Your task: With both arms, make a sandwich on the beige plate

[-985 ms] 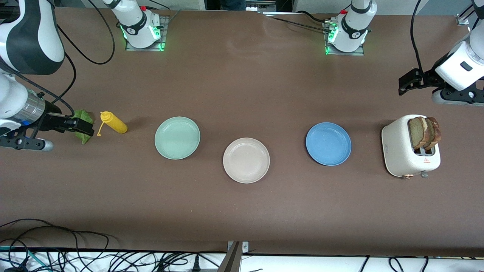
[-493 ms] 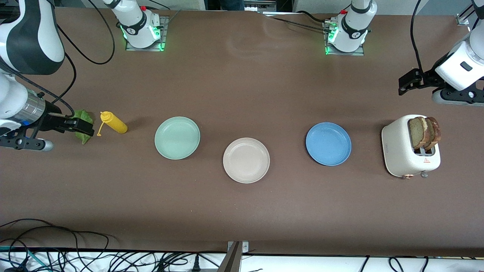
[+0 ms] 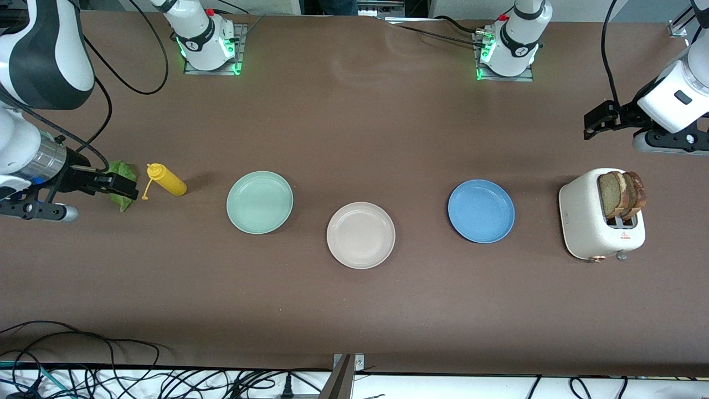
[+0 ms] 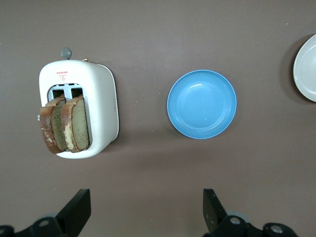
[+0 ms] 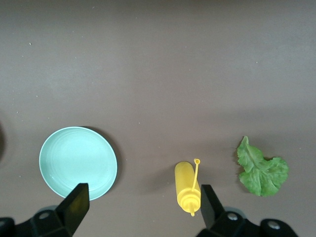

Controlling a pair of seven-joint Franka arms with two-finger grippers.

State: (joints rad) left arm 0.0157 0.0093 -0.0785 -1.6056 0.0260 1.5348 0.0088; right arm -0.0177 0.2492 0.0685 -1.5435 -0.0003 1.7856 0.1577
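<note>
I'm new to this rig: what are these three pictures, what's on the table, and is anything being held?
Two white robot arms work at a brown table. One picture looks down from across the table; the other two come from cameras on each wrist.

In a row lie a lettuce leaf, a yellow squeeze bottle, a mint-green plate, the beige plate, a blue plate and a white toaster with two bread slices.

The right end effector hovers over the lettuce, the left end effector near the toaster. Both are open and hold nothing.
</note>
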